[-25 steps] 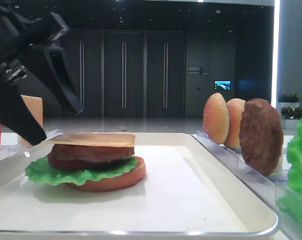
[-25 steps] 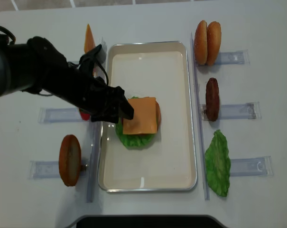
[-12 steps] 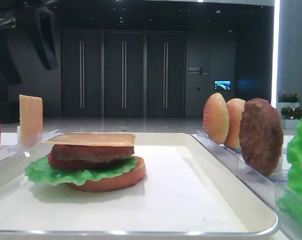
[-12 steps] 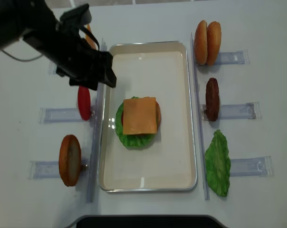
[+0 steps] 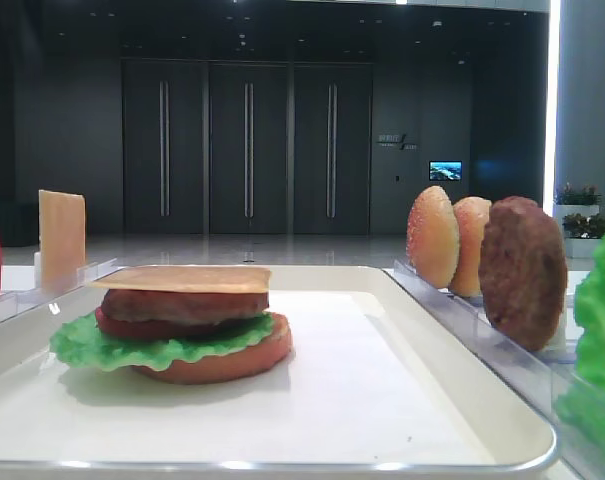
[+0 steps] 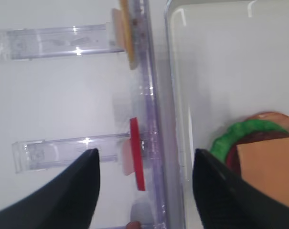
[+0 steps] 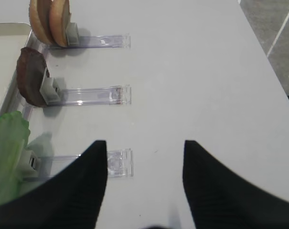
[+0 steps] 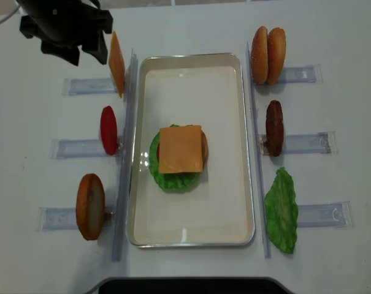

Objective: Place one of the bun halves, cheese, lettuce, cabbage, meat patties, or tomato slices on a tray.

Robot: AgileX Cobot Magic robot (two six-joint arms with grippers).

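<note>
On the cream-white tray [image 8: 228, 110] stands a stack: a bun half [image 5: 222, 362] at the bottom, lettuce [image 5: 122, 346], a meat patty [image 5: 182, 305], and a square cheese slice [image 8: 181, 149] lying flat on top. My left gripper [image 8: 87, 54] hangs open and empty over the table's far left, beside an upright cheese slice [image 8: 116, 63]. In the left wrist view the left gripper [image 6: 145, 153] frames a tomato slice [image 6: 136, 160] standing in its rack far below. My right gripper [image 7: 144, 143] is open and empty above bare table.
Left of the tray, clear racks [image 8: 81, 149] hold the tomato slice [image 8: 108, 130] and a bun half [image 8: 90, 206]. On the right stand two bun halves [image 8: 268, 46], a meat patty [image 8: 274, 127] and a lettuce leaf [image 8: 281, 210]. A long clear rail [image 8: 125, 153] runs along the tray's left rim.
My left arm has drawn back from the stack, up and toward the far left corner, jaws open and empty. The cheese stays flat on the stack.
</note>
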